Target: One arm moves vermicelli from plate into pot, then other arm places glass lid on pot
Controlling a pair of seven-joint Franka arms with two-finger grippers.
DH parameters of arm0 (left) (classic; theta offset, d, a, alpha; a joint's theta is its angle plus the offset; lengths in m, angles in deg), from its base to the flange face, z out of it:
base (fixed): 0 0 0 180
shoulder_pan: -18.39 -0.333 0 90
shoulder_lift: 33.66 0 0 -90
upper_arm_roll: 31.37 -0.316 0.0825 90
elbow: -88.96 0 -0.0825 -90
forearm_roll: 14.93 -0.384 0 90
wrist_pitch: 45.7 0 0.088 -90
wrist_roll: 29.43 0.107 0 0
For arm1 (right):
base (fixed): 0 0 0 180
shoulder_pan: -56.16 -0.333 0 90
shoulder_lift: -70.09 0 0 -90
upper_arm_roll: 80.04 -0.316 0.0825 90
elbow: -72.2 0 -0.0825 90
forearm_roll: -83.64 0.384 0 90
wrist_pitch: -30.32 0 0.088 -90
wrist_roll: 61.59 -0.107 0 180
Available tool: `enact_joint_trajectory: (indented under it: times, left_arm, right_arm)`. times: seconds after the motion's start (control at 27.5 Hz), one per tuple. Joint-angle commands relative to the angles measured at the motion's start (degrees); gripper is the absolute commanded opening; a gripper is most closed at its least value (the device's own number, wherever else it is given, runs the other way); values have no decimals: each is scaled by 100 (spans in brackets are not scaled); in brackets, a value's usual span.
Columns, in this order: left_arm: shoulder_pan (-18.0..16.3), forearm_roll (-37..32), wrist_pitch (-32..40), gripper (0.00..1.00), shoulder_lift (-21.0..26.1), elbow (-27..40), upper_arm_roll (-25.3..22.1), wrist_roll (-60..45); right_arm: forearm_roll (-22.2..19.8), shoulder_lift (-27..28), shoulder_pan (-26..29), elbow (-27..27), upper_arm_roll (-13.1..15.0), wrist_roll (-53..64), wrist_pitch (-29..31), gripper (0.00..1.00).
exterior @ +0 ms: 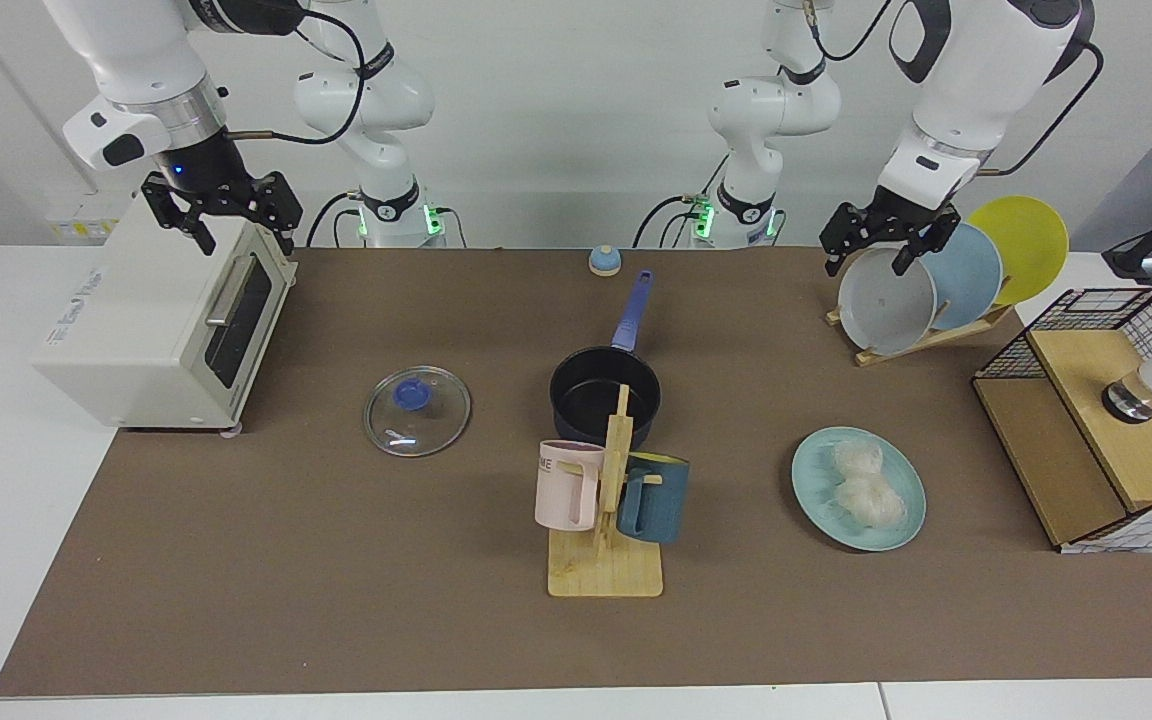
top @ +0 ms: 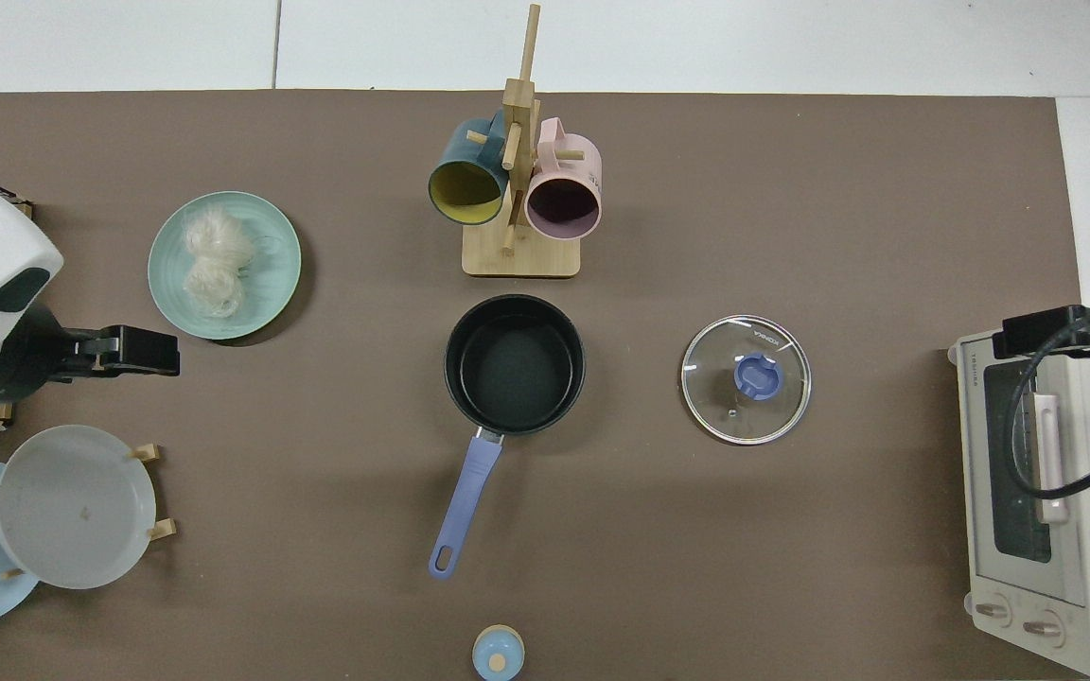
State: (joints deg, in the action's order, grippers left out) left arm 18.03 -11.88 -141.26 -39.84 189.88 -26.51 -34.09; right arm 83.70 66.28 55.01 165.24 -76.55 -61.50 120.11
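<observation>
Reading the facing view left to right, I have my right gripper (exterior: 236, 218) hanging above the toaster oven (exterior: 161, 320), jaws spread and empty, with the glass lid (exterior: 417, 410) lying flat on the mat and the empty pot (exterior: 604, 392) beside it behind the mug rack (exterior: 608, 520). Nothing is started, I judge: both vermicelli (exterior: 864, 482) nests sit on the teal plate (exterior: 818, 500). My left gripper (exterior: 881, 245), open and empty by the plate rack (exterior: 921, 335), must first descend onto a nest.
</observation>
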Motion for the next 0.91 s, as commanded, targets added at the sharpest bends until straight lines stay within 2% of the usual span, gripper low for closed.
enact_joint_trajectory:
  times: [0.0, 0.54, 0.87]
  left_arm:
    - [18, -59, 73, 100, -50, 42, -11, 0]
    - [53, -50, 73, 100, -50, 42, -20, 0]
    - [35, -50, 73, 100, -50, 24, -20, 0]
  right_arm:
    - [108, -84, 45, 83, -33, -105, 13, 100]
    - [73, -75, 19, 75, -33, -79, 21, 100]
    - [134, -84, 212, 145, -24, 115, 91, 100]
